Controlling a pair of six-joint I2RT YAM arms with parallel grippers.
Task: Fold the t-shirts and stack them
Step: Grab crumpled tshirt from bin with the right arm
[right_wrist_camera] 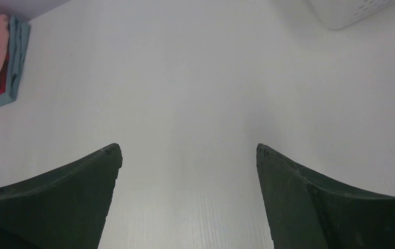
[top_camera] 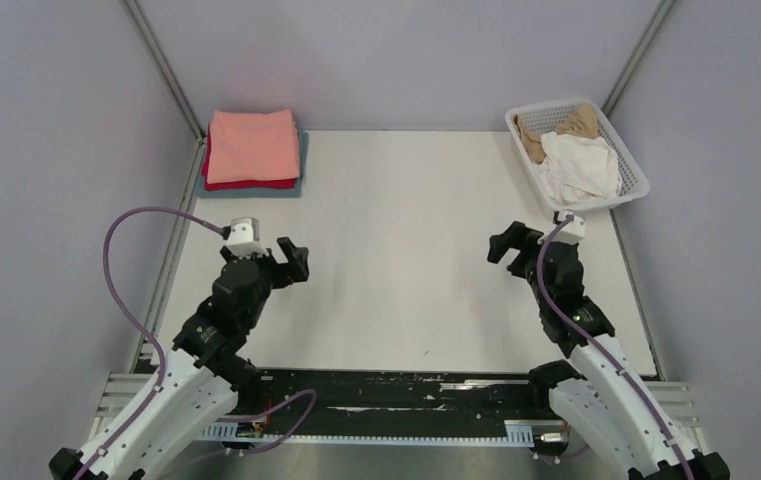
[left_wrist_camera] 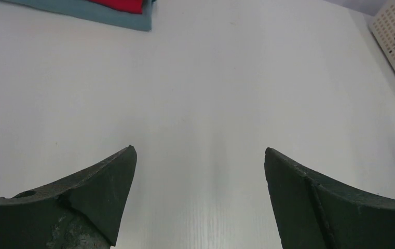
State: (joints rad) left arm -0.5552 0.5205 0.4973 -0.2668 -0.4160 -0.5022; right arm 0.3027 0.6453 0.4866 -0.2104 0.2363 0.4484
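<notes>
Left gripper (left_wrist_camera: pixel 199 150) and right gripper (right_wrist_camera: pixel 188 147) gape wide, empty (folded t-shirts (top_camera: pixel 252 148), perhaps three, stacked).

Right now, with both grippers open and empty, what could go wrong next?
1. The white shirt and tan shirt lie crumpled together in the basket. A grab by the right gripper might lift both, or drag the basket along.
2. The folded stack sits at the far left corner of the table. Placing another shirt there could nudge it askew.
</notes>
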